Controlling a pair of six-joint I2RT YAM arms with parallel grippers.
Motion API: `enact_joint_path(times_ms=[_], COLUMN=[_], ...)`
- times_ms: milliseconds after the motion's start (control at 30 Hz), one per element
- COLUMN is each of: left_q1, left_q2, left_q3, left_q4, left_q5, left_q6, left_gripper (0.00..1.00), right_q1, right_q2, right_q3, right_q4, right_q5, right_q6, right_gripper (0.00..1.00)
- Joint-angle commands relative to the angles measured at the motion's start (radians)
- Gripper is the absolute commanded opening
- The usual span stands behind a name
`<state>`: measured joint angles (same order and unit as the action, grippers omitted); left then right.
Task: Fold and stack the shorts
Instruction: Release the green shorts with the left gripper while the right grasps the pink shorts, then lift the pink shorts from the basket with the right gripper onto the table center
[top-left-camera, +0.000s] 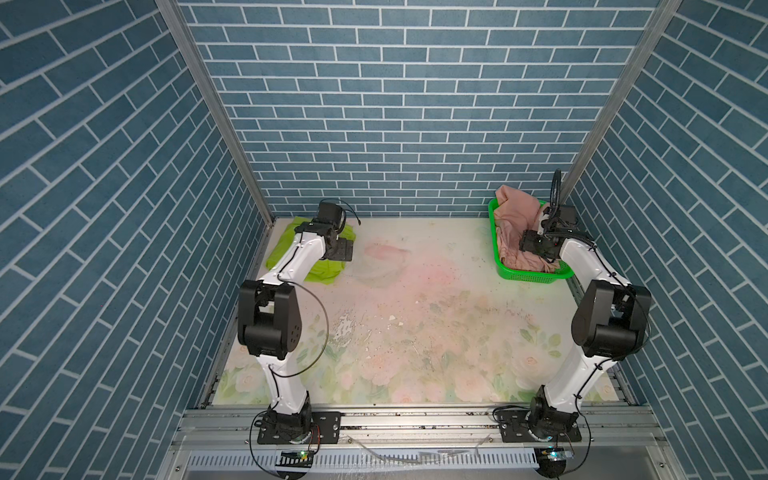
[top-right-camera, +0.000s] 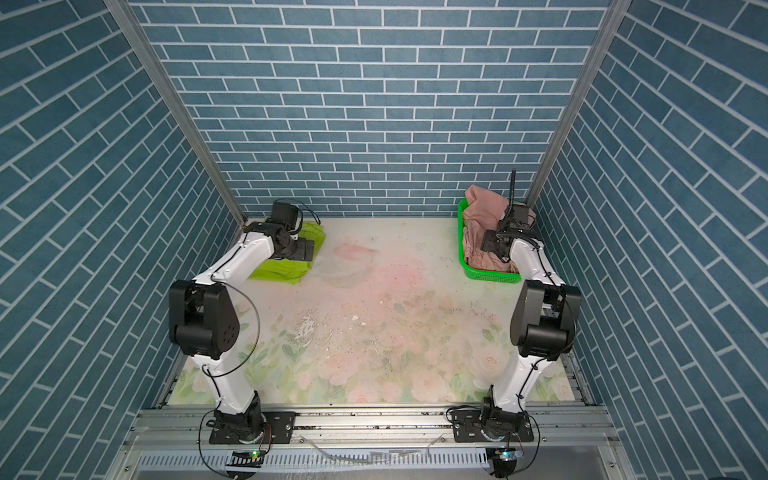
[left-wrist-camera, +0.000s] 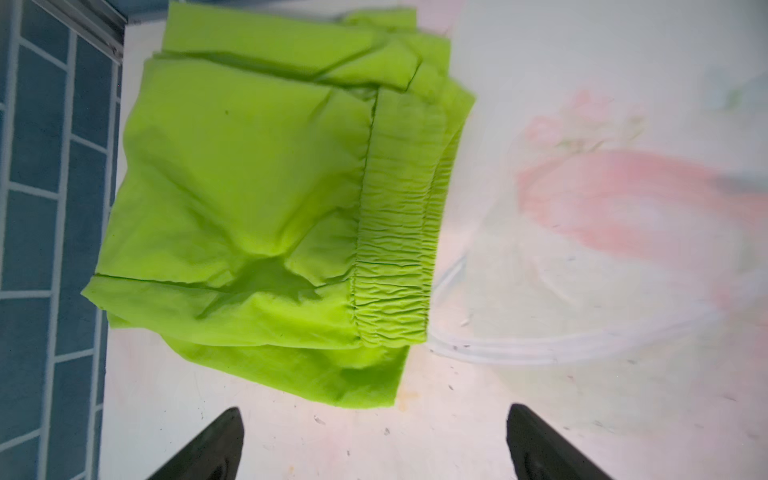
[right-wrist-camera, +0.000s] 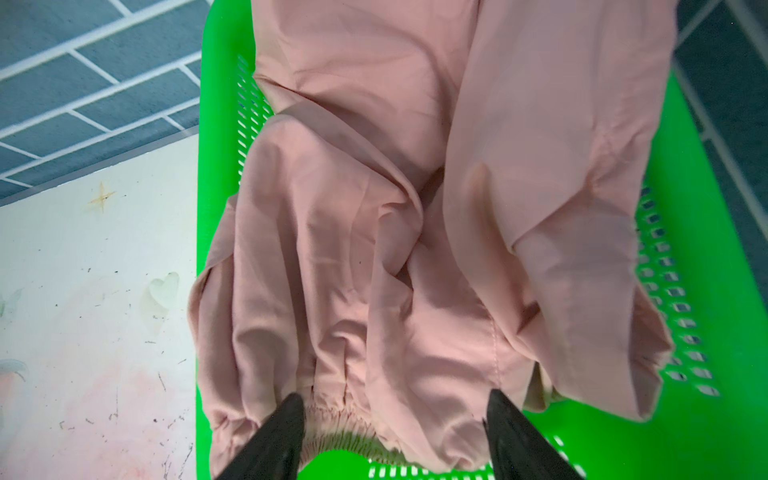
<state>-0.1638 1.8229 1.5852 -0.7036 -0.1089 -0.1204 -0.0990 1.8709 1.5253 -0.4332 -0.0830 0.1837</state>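
Top views: lime-green shorts (top-left-camera: 322, 272) are seen folded at far left on the table (top-left-camera: 415, 332), with the left gripper (top-left-camera: 344, 251) over them; pink shorts (top-left-camera: 515, 212) are heaped in the green basket (top-left-camera: 528, 277) at far right.
Left wrist: fingers are spread wide, nothing gripped.
Right wrist: right gripper (right-wrist-camera: 395, 432) fingers are held apart, straddling the pink waistband (right-wrist-camera: 340, 419), not pinched.

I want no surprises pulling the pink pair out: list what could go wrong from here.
The pink shorts lie bunched in the basket, spilling over its rim; a lift could drag or tip the basket.
The right end effector stands open astride the gathered waistband; closing may pinch just one layer, so the pair comes out twisted.
The left end effector hangs open close by the folded green shorts; a careless move could snag the fold.
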Motion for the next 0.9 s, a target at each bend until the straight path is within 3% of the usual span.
enact_joint_path(times_ms=[0,233,367,400,600,867], left_q1=[-0.005,-0.008,-0.008,-0.008,-0.009,-0.010], left_q2=[-0.041,-0.150,-0.203,-0.217,-0.284,-0.297], left_q3=[-0.068,-0.162,-0.198,-0.205,-0.228,-0.258], left_q4=[-0.033,-0.023,-0.021,-0.018,-0.016,0.011], left_q5=[0.150,0.186,0.204,0.214,0.249,0.280], left_q6=[-0.050,-0.068,-0.081,-0.085,-0.088,-0.087], left_gripper=[1.00,1.00,1.00,1.00,1.00,1.00], right_q1=[0.004,0.007,0.008,0.008,0.022,0.058], right_q2=[0.058,0.171,0.235,0.244,0.290,0.067], right_q3=[0.036,0.086,0.118,0.118,0.166,-0.036], right_q4=[0.016,0.006,0.011,0.021,0.005,0.250], right_q5=[-0.015,0.041,0.045,0.048,0.021,-0.012], right_q6=[-0.029,-0.042,-0.022,-0.018,-0.002,-0.006], right_gripper=[0.70,0.70,0.64,0.58,0.01,0.00])
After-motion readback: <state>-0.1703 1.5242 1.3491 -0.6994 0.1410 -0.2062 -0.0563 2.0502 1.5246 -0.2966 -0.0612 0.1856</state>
